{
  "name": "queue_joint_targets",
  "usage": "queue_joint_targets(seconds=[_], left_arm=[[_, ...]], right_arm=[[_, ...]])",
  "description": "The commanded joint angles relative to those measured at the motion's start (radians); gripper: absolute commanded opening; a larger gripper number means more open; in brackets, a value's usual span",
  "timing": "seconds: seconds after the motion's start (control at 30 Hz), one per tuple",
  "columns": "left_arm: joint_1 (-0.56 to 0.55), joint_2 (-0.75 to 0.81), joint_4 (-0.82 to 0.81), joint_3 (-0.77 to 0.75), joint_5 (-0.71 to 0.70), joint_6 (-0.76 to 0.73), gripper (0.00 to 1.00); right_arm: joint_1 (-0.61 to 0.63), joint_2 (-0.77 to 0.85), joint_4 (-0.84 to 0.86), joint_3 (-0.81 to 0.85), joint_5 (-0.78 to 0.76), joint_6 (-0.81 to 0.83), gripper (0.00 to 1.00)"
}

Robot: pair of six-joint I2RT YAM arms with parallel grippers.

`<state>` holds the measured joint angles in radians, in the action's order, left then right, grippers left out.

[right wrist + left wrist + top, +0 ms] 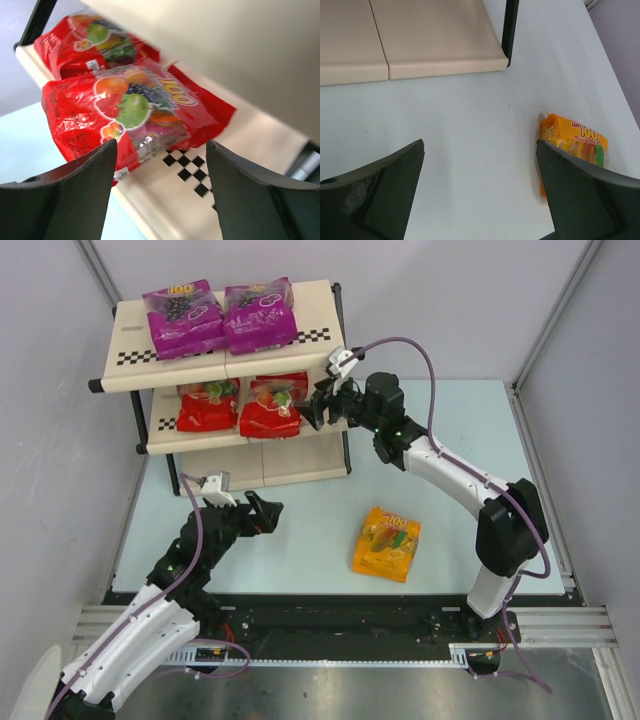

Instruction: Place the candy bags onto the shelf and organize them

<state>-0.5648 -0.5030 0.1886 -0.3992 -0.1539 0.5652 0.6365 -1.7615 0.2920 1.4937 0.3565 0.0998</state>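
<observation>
One orange-yellow pouch [387,543] lies on the table [300,540], well apart from the shelf [310,300], and since your left gripper [262,512] and right gripper [322,408] both have jaws apart and empty, pinch its crimped edge, as it looks light, slick and floppy.

top candy bags [183,318]: 2, magenta-purple
middle candy bags [272,405]: 2, red
loose candy bag [388,543]: orange-yellow
shelf [300,462]: cream boards, black-white checkered strips [313,337], black frame [510,30]

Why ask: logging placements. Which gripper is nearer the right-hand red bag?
Right. The right gripper is just beside the red bag; the left gripper is far off, over the table.
</observation>
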Motion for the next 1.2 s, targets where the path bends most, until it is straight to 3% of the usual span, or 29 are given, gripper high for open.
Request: queue_joint_targets(seconds=[0.0, 0.27, 0.37, 0.53, 0.83, 1.07, 1.17], left_arm=[[-0.004, 0.006, -0.029, -0.003, 0.017, -0.007, 0.98], [-0.004, 0.04, -0.002, -0.004, 0.016, 0.002, 0.98], [-0.004, 0.055, 0.011, -0.004, 0.013, 0.006, 0.98], [-0.004, 0.066, 0.028, -0.009, 0.01, 0.002, 0.98], [-0.004, 0.055, 0.022, -0.006, 0.014, -0.005, 0.98], [-0.004, 0.04, 0.008, -0.004, 0.02, -0.008, 0.98], [-0.004, 0.046, 0.014, -0.006, 0.014, -0.014, 0.98]], right_arm=[[-0.003, 0.108, 0.085, -0.044, -0.122, -0.044, 0.76], [0.077, 0.189, 0.064, -0.133, -0.175, -0.08, 0.75], [0.139, 0.171, 0.079, -0.162, -0.266, -0.038, 0.74], [0.173, 0.129, 0.078, -0.168, -0.272, -0.04, 0.68], [0.295, 0.146, 0.072, -0.222, -0.513, 0.037, 0.61], [0.266, 0.114, 0.088, -0.225, -0.533, -0.018, 0.41], [0.255, 0.117, 0.101, -0.225, -0.521, -0.034, 0.4]])
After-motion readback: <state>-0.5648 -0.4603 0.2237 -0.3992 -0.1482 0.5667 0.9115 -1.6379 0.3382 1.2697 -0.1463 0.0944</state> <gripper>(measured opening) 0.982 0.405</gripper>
